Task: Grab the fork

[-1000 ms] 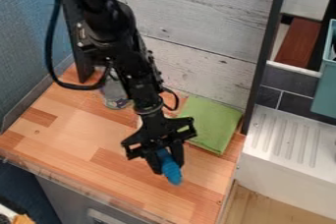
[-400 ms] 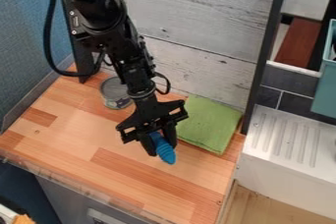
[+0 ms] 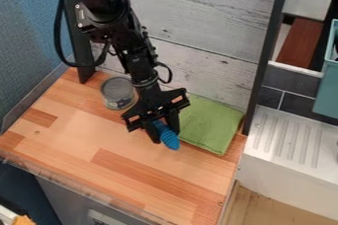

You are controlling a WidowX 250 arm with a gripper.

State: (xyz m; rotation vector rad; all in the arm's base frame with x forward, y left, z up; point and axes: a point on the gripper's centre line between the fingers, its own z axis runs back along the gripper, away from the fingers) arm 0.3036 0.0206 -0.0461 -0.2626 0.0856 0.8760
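Currently | tool pinching blue ribbed object | grey can: side print too small to read

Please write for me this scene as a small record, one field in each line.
gripper: black, over the wooden counter
held: blue ridged object, between the fingers, tilted
can: metal tin, standing left of the gripper in the picture
cloth: green, folded, on the counter by the wall

Hand black; object blue; cloth green; counter patchworked tan, reddish; wall planks whitish-grey, dark-streaked.
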